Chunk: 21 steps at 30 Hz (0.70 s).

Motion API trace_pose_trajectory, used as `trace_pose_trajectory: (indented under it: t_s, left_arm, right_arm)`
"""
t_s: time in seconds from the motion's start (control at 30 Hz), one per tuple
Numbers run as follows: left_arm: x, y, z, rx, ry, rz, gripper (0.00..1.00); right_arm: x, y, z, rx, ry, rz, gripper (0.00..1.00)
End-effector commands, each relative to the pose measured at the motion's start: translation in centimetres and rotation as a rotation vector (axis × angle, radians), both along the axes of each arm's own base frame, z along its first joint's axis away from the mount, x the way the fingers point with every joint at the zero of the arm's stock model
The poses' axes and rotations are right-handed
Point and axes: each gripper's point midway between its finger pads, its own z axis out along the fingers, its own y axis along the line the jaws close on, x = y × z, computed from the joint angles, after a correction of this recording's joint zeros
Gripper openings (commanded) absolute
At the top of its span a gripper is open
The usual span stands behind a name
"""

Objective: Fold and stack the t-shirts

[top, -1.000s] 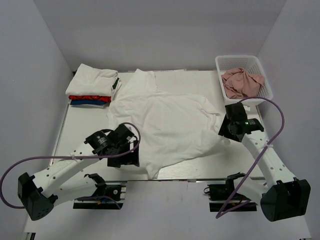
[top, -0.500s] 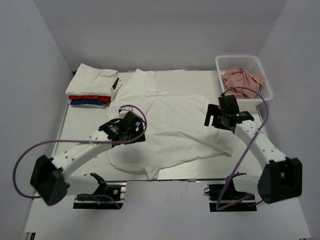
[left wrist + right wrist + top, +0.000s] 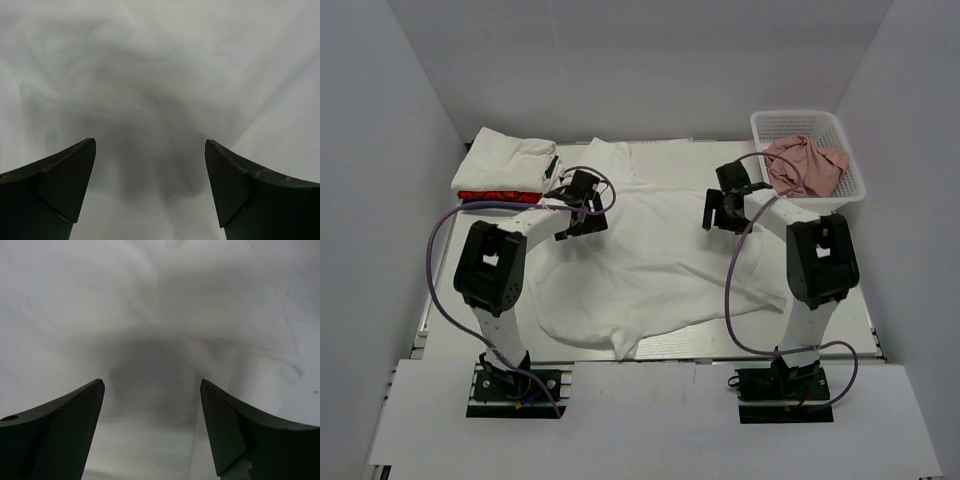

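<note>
From the top external view, a large white short-sleeved cloth t-shirt (image 3: 650, 265) is lying spread and rumpled across the middle of the table (image 3: 740, 335), its collar end pointing to the far edge. Both arms are reaching out over its far half. The left hand (image 3: 582, 215) is hanging over the shirt's left shoulder area, and the right hand (image 3: 718, 212) is hanging over the right shoulder area. At the far left corner a stack of folded t-shirts (image 3: 505, 165) is sitting, with a white one on top and a red layer showing beneath. At the far right a white plastic basket (image 3: 760, 120) is holding a crumpled pink cloth (image 3: 805, 165).

In the left wrist view, the left hand (image 3: 149, 144) is spread wide with nothing between its fingers. Shadowed white cloth with soft creases is filling the frame just below.

In the right wrist view, the right hand (image 3: 152, 382) is likewise spread and holding nothing. It is casting a dark patch on the white cloth under it, where a faint ridge is running across.

The step in hand looks like taking hold of the two shoulders to straighten or fold the shirt. To do it well, both hands should be coming down together and pinching only the top layer at matching spots either side of the collar. They should then be drawing evenly, so that the soft cloth is not bunching or skewing.
</note>
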Motion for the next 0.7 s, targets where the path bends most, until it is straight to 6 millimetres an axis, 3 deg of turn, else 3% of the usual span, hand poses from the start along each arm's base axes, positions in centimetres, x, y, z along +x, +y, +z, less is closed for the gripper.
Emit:
trace_pose_trajectory:
  t_s: [0.0,0.17,0.23,0.27,0.33,0.37,0.4,0.67]
  left_arm:
    - [3.0,-1.1,0.7,-0.025,-0.030,-0.064,1.00]
    - [4.7,0.0,-1.2,0.010,-0.008,-0.057,1.00]
    - [5.2,1.0,-1.4,0.010,-0.006,-0.035,1.00]
    - [5.1,0.8,-1.4,0.000,-0.003,-0.041,1.00]
    - [5.5,1.8,-1.7,0.000,-0.003,-0.018,1.00]
    - [5.8,1.7,-1.6,0.002,-0.012,-0.025,1.00]
    - [6.1,2.2,-1.8,0.003,-0.011,-0.015,1.00]
    - [7.5,4.0,-2.1,0.041,-0.011,-0.016,1.00]
  right_arm:
    - [2.6,-2.0,-0.1,-0.128,-0.019,-0.101,0.82]
    - [6.1,-2.4,0.3,-0.187,-0.069,-0.128,0.81]
    - [6.5,-2.7,-0.9,-0.217,-0.057,-0.130,0.76]
    - [7.6,-2.6,-0.1,-0.209,-0.082,-0.138,0.62]
    - [7.8,-2.8,-0.9,-0.233,-0.062,-0.148,0.32]
    - [8.8,-2.7,0.3,-0.233,-0.086,-0.161,0.12]
    - [9.0,-2.8,0.7,-0.246,-0.090,-0.168,0.01]
    - [11.6,-5.7,7.8,-0.385,-0.262,-0.194,0.00]
